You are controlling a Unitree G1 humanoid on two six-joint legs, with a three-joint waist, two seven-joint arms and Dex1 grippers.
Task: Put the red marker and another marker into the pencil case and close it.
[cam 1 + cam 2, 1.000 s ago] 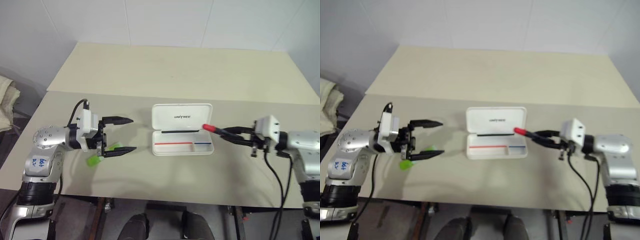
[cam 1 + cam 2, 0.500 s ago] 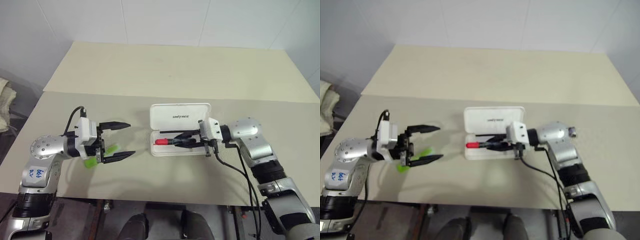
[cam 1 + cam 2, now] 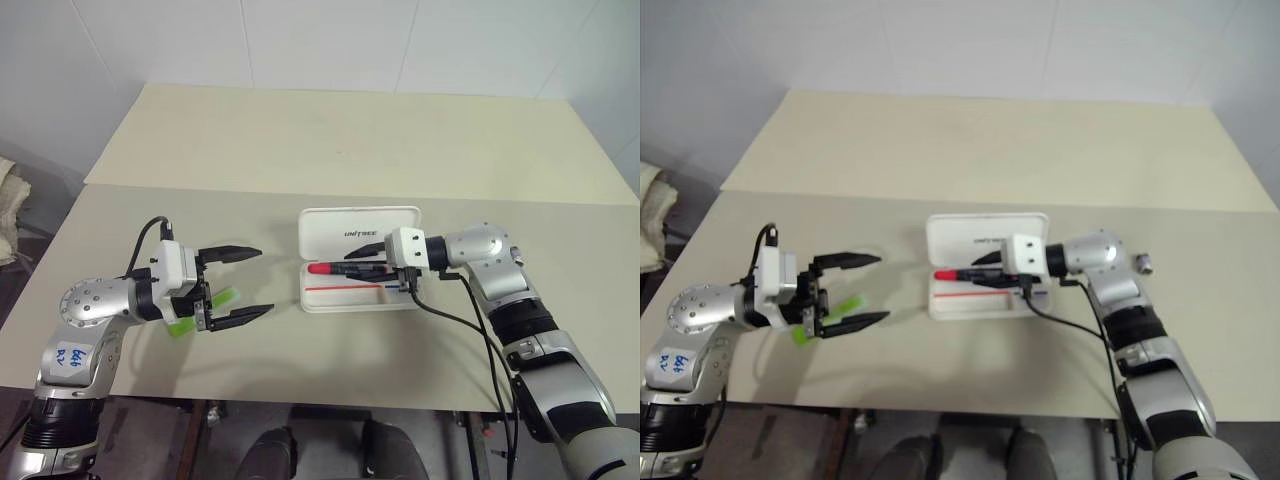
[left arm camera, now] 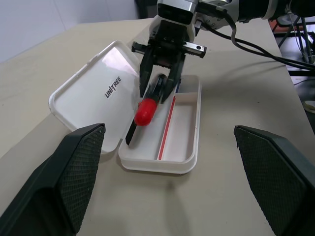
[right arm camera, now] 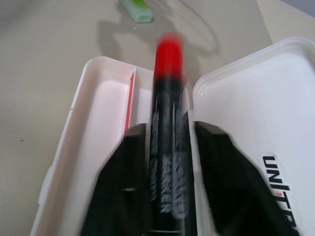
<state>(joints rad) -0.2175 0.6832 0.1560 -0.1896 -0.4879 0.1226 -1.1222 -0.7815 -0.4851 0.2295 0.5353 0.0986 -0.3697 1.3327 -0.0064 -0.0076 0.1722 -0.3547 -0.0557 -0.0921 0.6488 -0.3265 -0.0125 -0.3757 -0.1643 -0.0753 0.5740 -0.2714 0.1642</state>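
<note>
The pencil case (image 3: 361, 233) lies open in the middle of the table, its lid flat behind the tray (image 4: 184, 123). The red marker (image 3: 330, 268) hangs level over the tray's back part near the hinge, red cap (image 4: 144, 112) pointing to the left. My right gripper (image 3: 352, 267) reaches in from the right; its fingers (image 5: 123, 182) stand slightly parted on either side of the black barrel (image 5: 168, 167). The green marker (image 3: 226, 297) lies on the table left of the case, under my wide-open left gripper (image 3: 265, 280), which touches nothing.
A black cable (image 3: 450, 312) trails from my right wrist across the table to the front edge. A seam (image 3: 200, 188) joins this table to a second one behind. A pale cloth (image 3: 8, 195) lies off the table at the far left.
My right gripper carried the red marker leftward from beside the case to over the tray, then toward the hinge, and its fingers have parted. The left arm has barely moved.
</note>
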